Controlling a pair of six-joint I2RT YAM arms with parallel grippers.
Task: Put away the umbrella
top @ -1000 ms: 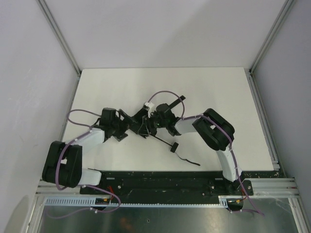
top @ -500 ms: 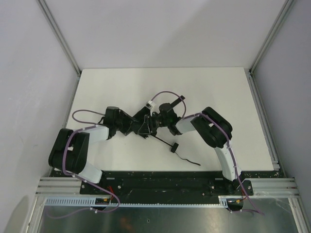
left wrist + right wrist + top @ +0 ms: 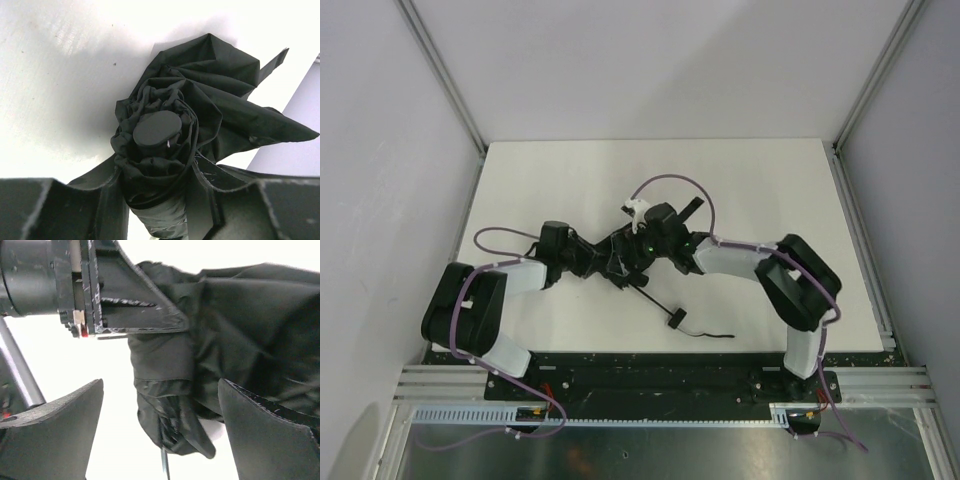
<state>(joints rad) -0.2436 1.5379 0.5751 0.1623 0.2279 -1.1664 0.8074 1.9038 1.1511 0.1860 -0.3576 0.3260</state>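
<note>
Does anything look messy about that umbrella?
Yes. The umbrella is not wrapped tight: its fabric is bunched in loose, uneven folds, with panels flaring out sideways. Its thin shaft sticks out toward the near edge, and the cord trails loose.

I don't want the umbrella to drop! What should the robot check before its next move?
1. Left gripper holding the umbrella: ok, its fingers press both sides of the bundle.
2. Right gripper open: ok, its fingers stand wide apart around the fabric.
3. Canopy folded neatly: not ok, loose flaps stick out.
4. Strap fastened: not ok, it pokes out free.
5. Wrist cord out of the way: cannot tell, it trails on the table.
</note>
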